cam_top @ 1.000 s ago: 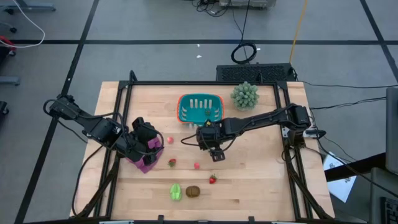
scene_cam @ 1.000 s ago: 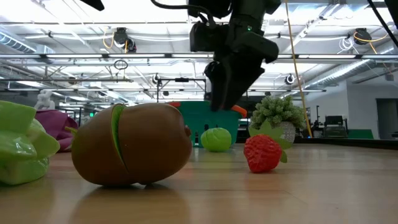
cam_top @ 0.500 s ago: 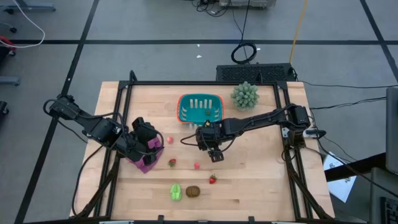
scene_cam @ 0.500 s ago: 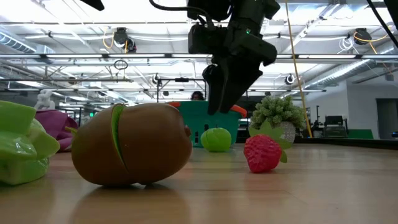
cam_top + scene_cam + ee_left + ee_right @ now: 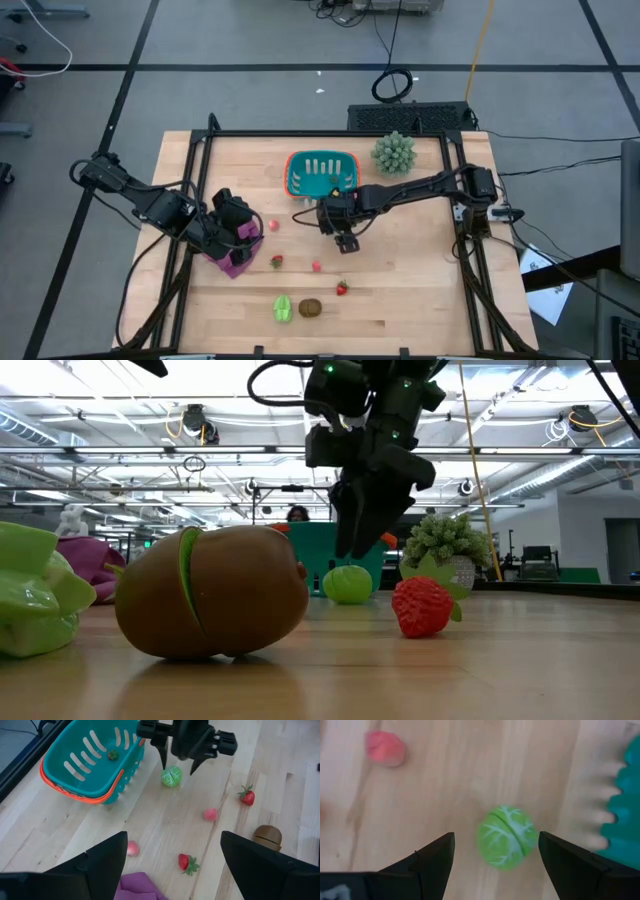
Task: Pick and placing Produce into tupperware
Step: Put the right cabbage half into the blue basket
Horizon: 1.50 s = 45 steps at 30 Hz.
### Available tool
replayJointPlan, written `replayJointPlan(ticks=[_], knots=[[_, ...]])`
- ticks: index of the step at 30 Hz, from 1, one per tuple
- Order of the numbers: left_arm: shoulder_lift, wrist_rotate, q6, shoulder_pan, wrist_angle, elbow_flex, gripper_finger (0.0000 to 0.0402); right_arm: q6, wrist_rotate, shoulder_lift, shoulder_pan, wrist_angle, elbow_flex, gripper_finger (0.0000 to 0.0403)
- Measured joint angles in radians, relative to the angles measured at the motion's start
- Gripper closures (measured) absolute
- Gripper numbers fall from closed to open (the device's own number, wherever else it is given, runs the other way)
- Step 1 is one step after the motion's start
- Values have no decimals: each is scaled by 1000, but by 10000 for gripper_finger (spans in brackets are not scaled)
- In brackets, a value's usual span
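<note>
My right gripper (image 5: 346, 238) hangs open, fingers pointing down, just above a light green cabbage-like ball (image 5: 506, 837) that rests on the wood beside the teal basket (image 5: 322, 173). In the left wrist view its fingers stand on either side of the ball (image 5: 172, 776) without touching it. A small green piece (image 5: 113, 755) lies inside the basket. Two strawberries (image 5: 277, 262) (image 5: 342, 289), two pink pieces (image 5: 271, 226) (image 5: 317, 266), a light green piece (image 5: 283, 308) and a brown oval (image 5: 311, 308) lie on the table. My left gripper (image 5: 238, 228) waits open over the purple cloth (image 5: 236, 262).
A spiky pale-green plant (image 5: 394, 153) stands at the far right of the table, beside the basket. The purple cloth lies under my left arm near the table's left side. Black frame rails run along the table's edges. Bare wood shows right of my right gripper.
My right gripper has come down toward the light green ball and shifted slightly toward the basket at the far side, staying open. The produce and the basket have not moved.
</note>
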Motion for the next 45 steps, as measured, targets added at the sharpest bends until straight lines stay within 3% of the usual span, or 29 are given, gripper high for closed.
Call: replayJointPlan(ticks=[8, 26, 36, 45], knots=[[0, 1, 0, 0, 0, 0, 78, 11, -55, 0, -16, 43, -28, 126], [0, 3, -4, 0, 0, 0, 78, 8, -64, 0, -41, 89, -53, 126], [0, 3, -4, 0, 0, 0, 78, -2, -81, 92, -43, 100, -53, 126], [0, 2, 4, 0, 0, 0, 78, -8, -80, 68, -41, 89, -53, 126]])
